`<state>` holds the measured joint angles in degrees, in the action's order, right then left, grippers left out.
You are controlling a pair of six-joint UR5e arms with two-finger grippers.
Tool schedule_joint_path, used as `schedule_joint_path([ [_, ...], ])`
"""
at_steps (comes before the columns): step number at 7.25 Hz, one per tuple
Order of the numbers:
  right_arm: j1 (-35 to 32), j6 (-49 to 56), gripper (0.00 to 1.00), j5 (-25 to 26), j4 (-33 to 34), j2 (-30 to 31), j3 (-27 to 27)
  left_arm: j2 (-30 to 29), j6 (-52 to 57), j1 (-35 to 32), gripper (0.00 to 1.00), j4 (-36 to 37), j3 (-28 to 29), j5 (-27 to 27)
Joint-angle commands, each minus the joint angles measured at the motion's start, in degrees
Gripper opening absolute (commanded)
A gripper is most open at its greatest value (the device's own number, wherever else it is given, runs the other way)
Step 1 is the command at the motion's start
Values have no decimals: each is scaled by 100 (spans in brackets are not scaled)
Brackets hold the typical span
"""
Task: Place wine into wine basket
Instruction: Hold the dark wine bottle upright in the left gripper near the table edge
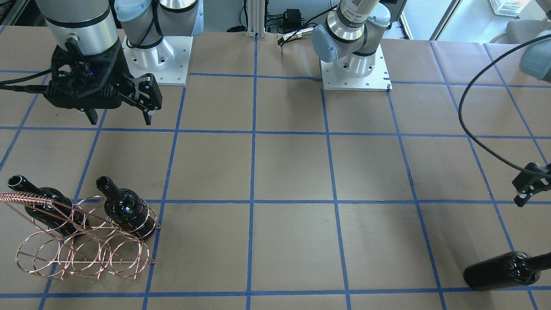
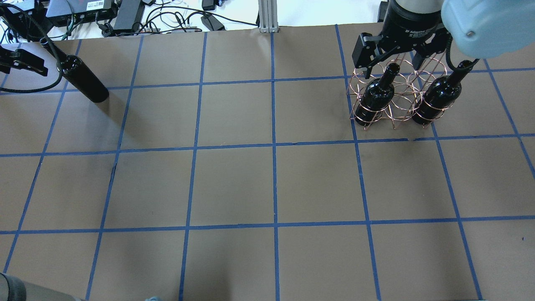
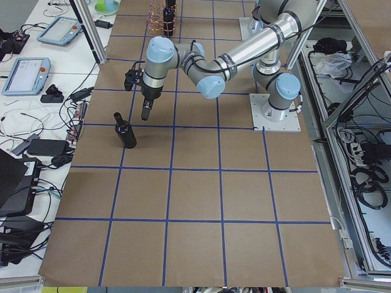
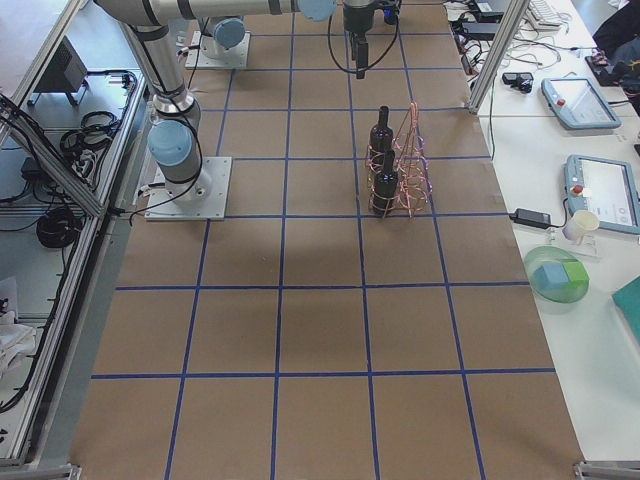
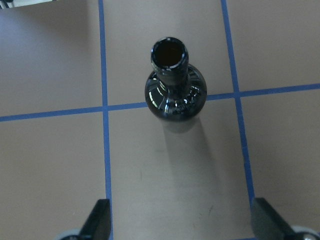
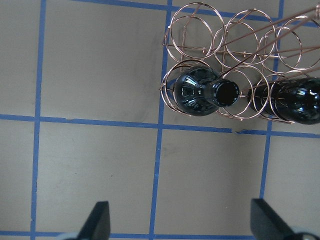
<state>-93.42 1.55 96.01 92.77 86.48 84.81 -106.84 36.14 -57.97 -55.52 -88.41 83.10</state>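
Front-facing view: the wine [image 1: 499, 271] stands alone at 4 o'clock. The wine basket [image 1: 84, 247], at 8 o'clock, holds two other bottles [image 1: 127, 213].

Left wrist view: the left gripper [image 5: 182, 222], jaws wide and empty, hovers over the wine at 12 o'clock.

Right wrist view: the right gripper [image 6: 180, 222], jaws wide and empty, has the basket at 1 o'clock.

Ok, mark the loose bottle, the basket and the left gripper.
wine bottle [image 5: 175, 97]: left wrist view, its shoulder.
wine basket [image 1: 26, 198]: front-facing view, twisted handle.
left gripper [image 5: 182, 221]: left wrist view, between fingers.
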Motion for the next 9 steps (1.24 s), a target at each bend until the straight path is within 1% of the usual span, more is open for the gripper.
schedule_joint_path([
  [1, 0, -14, 100, -38, 39, -60, 0, -468, 60, 5, 99, 340, 279, -83],
  [2, 0, -41, 100, -38, 57, -61, 0, -626, 51, -3, 99, 340, 454, -362],
  [4, 8, -85, 100, -65, 13, -70, 9, -751, -18, -90, 99, 331, 561, -461],
  [5, 0, -102, 100, -204, -22, -35, 9, -768, -89, -152, 98, 340, 588, -514],
  [6, 8, -94, 100, -136, -13, 0, 9, -830, -98, -161, 94, 340, 718, -653],
  [8, 17, 3, 100, -135, 48, -78, 18, -961, -63, -162, 88, 332, 991, -655],
  [9, 17, 12, 100, -126, 57, -78, 35, -1006, -54, -162, 75, 340, 992, -655],
])
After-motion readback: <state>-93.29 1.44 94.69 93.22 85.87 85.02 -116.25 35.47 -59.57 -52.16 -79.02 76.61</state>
